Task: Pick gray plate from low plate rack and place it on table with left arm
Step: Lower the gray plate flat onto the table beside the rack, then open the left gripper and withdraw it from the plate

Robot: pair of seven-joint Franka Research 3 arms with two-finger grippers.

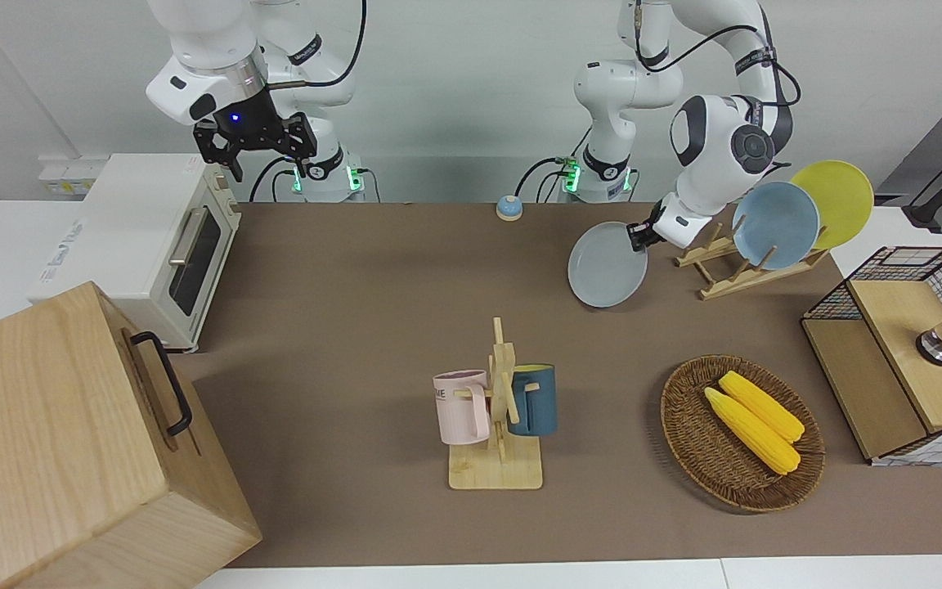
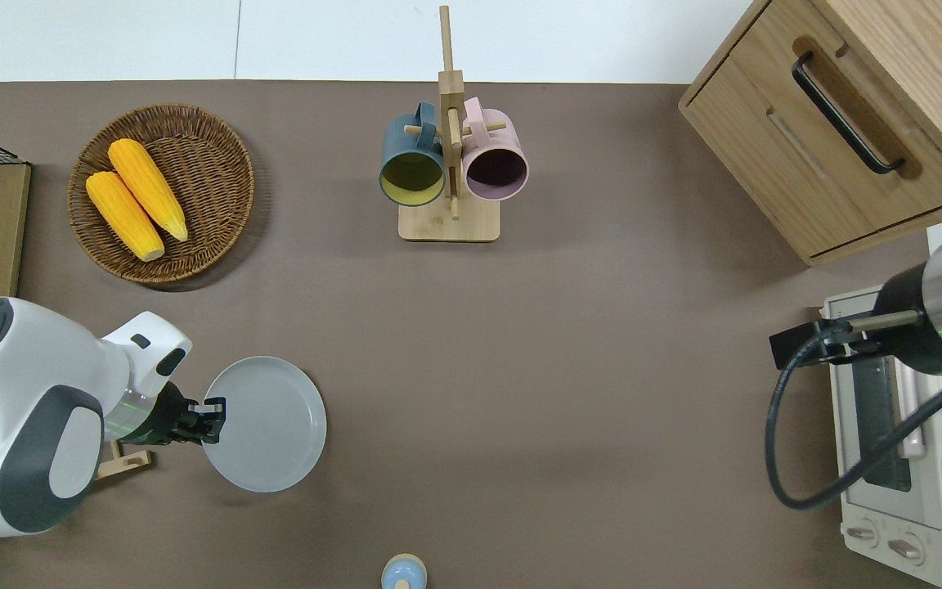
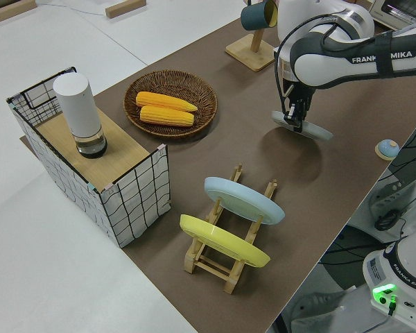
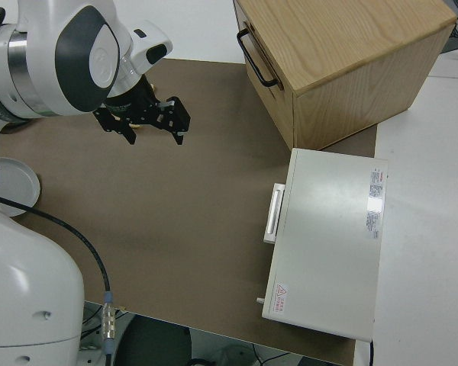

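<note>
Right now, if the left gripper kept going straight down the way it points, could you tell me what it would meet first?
Probably the bare table. The left gripper points downward, shut on the gray plate by its rim, with nothing visible beneath; the height is unclear.

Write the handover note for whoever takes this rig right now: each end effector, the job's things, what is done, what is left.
Left end effector: shut on the rim of the gray plate, holding it in the air over bare table, beside the low plate rack.
Right end effector: open, arm parked.
Rack: now holds only the blue plate and the yellow plate.
Done: gray plate lifted out of the rack.
Left: lower it flat onto the table, release, withdraw.
</note>
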